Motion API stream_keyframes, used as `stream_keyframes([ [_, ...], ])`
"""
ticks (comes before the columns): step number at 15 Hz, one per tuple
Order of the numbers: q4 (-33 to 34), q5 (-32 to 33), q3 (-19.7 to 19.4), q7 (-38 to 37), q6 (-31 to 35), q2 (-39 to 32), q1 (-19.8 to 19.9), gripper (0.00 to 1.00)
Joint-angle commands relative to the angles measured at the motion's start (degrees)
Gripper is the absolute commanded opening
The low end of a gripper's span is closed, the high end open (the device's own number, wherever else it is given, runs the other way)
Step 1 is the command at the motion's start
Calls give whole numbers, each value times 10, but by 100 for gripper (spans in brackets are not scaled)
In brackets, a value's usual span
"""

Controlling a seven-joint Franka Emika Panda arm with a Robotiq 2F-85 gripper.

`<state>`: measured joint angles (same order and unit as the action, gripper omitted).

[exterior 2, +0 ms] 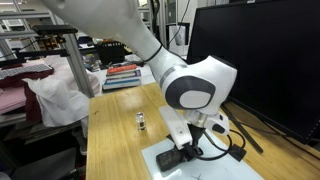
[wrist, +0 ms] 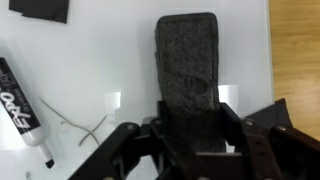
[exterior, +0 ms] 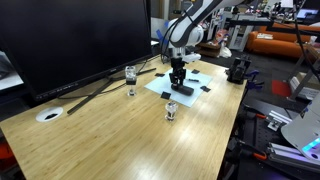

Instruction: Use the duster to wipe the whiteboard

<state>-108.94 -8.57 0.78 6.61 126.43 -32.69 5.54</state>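
**Exterior view, across the table.** Your black two-fingered gripper (exterior: pixel 178 80) stands low over the thin pale white-blue rectangular whiteboard sheet (exterior: pixel 160 85). The sheet lies flat on the light wooden table (exterior: pixel 120 140) in front of the big black screen (exterior: pixel 70 40). What sits between the fingers is the black felt duster.

**Exterior view, from beside the arm.** The small black oblong felt duster (exterior 2: pixel 170 158) lies flat on the whiteboard. One end is under the gripper and the rest juts out clear of it.

**Wrist view.** The fingers (wrist: pixel 228 122) are drawn in against both long sides of the duster's near end. I judge this a closed hold on the duster, with nothing else in it. Its felt face lies on the board. A thin grey scribbled marker line (wrist: pixel 85 128) stands unwiped off to one side of the duster, near a black-and-white Expo marker pen (wrist: pixel 20 100) (the pen itself rests on the board).

**Finding.** The pick-up is done and the duster is on the surface. The wipe itself is outstanding: you have yet to carry the duster across that line.
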Motion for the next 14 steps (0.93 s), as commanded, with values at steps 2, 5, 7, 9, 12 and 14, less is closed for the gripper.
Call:
stream_keyframes([
  [2, 49, 0, -10, -8, -40, -23, 11, 27],
  [5, 63, 3, -17, -15, -50, -42, 13, 27],
  [7, 76, 4, -20, -21, -64, -54, 13, 27],
  [9, 89, 7, -23, -28, -76, -66, 12, 27],
  [12, 100, 9, -29, -37, -89, -74, 13, 27],
  [14, 104, 6, -35, -42, -95, -76, 18, 27],
])
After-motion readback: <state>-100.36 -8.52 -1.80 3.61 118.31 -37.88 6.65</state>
